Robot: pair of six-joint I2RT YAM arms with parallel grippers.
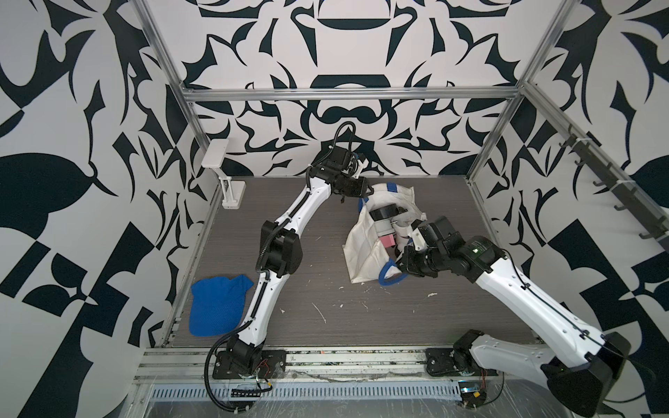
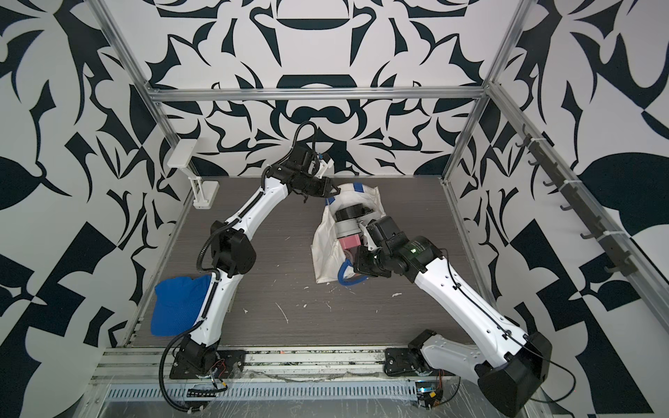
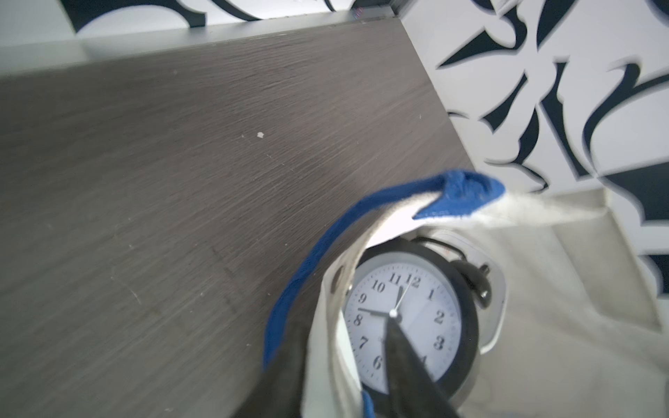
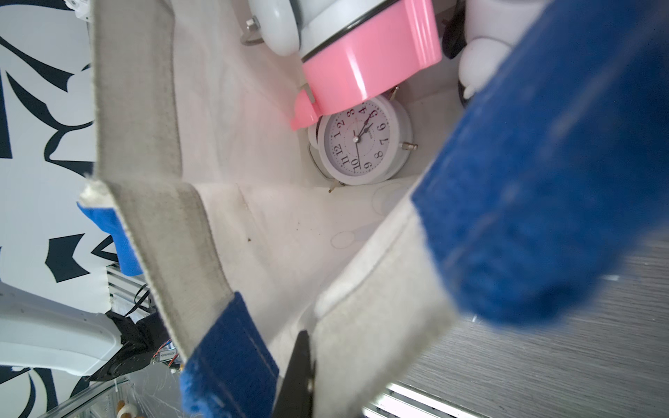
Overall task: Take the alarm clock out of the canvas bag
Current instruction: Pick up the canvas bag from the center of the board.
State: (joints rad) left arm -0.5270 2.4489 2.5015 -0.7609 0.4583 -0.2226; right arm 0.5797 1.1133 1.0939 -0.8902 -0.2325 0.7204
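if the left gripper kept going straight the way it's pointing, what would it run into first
Probably the black alarm clock inside the canvas bag. The left gripper straddles the bag's rim, one finger already over the clock's face, though how far above it is unclear.

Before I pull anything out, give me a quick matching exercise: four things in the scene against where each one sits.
Things:
1. black alarm clock
2. white alarm clock
3. blue cap
4. white stand

Places:
A. on the table, beside the left arm's base
B. at the table's far left corner
C. deep in the canvas bag, partly under a pink thing
D. in the canvas bag, just inside the rim by a blue handle

Pairs: 1-D, 2-C, 3-A, 4-B
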